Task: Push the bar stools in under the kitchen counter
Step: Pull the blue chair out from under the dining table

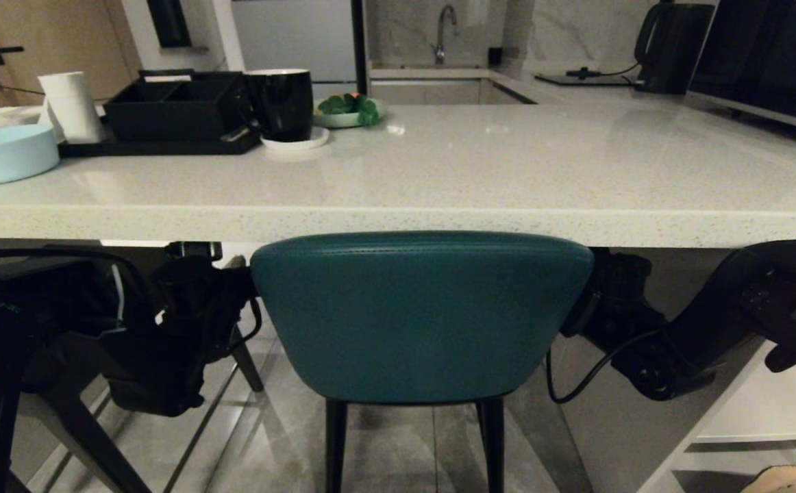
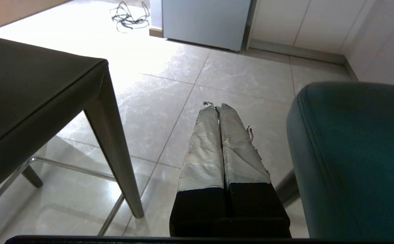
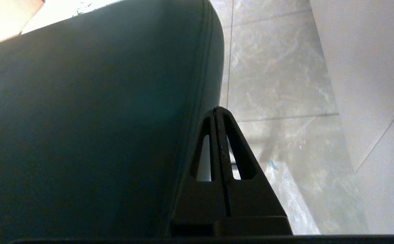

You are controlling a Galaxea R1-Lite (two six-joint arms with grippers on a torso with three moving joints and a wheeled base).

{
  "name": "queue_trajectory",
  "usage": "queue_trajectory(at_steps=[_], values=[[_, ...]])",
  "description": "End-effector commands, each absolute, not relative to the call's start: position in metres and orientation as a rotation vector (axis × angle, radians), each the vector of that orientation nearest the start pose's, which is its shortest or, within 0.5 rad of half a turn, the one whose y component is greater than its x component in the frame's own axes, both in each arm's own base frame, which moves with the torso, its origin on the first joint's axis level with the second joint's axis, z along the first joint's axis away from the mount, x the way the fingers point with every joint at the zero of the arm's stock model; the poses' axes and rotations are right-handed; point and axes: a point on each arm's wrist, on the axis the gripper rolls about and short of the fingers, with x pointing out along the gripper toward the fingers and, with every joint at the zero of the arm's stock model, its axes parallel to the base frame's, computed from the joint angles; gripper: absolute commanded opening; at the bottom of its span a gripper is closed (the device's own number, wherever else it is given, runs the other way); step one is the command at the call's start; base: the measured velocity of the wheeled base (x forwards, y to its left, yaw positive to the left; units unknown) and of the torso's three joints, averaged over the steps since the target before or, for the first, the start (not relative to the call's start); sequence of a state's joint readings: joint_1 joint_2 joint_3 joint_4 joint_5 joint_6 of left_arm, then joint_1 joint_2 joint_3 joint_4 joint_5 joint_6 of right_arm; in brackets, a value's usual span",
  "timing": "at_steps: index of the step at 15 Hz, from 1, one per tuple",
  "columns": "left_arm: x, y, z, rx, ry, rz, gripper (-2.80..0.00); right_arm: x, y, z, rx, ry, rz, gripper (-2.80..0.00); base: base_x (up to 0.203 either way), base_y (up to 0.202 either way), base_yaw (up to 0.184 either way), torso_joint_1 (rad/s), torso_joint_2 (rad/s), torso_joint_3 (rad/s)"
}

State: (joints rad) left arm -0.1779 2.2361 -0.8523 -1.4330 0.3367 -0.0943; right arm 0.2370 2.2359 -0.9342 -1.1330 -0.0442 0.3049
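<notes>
We have the teal stool (image 1: 420, 315) straight ahead at twelve o'clock, its backrest top just under the front edge of the counter (image 1: 439, 222), so it looks nearly home. The grey stool (image 2: 31, 98) stands at about nine o'clock, its seat and one angular leg showing in the left wrist view, well apart from the teal one.

Our left gripper (image 2: 217, 108) hangs between the two stools with its taped fingers (image 2: 203, 145) pressed together, holding nothing. Our right gripper (image 3: 216, 112) sits at three o'clock of the teal backrest, jaws likewise together and empty, lying against or just beside the padded edge; we cannot tell which.

We judge the teal stool tall and top-heavy on thin black legs (image 1: 335, 445), so a high shove could tip it, and the legs may catch on tile joints. The leather looks soft and a little slippery, so closed fingers could slide off its curve. Better to press flat and low on the backrest, both sides evenly. The grey stool looks stiffer, with flat faces to push.
</notes>
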Motion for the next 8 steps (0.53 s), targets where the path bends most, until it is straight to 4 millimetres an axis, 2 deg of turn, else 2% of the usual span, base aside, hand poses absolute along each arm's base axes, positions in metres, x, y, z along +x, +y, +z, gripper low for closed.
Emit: queue_trajectory(at_steps=[1,3,6,8], values=[[0.398,-0.064,0.08,-0.11,-0.068,0.161,-2.8,0.397,0.105,0.071,0.285,0.18,0.191,-2.8,0.0,0.0,0.0,0.0,0.0,0.0],[0.402,-0.069,0.078,-0.11,-0.065,0.162,-2.8,0.395,0.114,0.073,0.298,0.178,0.207,-2.8,0.0,0.0,0.0,0.0,0.0,0.0],[0.392,-0.094,0.091,-0.122,-0.085,0.097,-2.8,0.398,0.121,0.08,0.3,0.151,0.208,-2.8,0.0,0.0,0.0,0.0,0.0,0.0],[0.397,-0.097,0.098,-0.129,-0.107,0.093,-2.8,0.393,0.129,0.084,0.3,0.149,0.228,-2.8,0.0,0.0,0.0,0.0,0.0,0.0]])
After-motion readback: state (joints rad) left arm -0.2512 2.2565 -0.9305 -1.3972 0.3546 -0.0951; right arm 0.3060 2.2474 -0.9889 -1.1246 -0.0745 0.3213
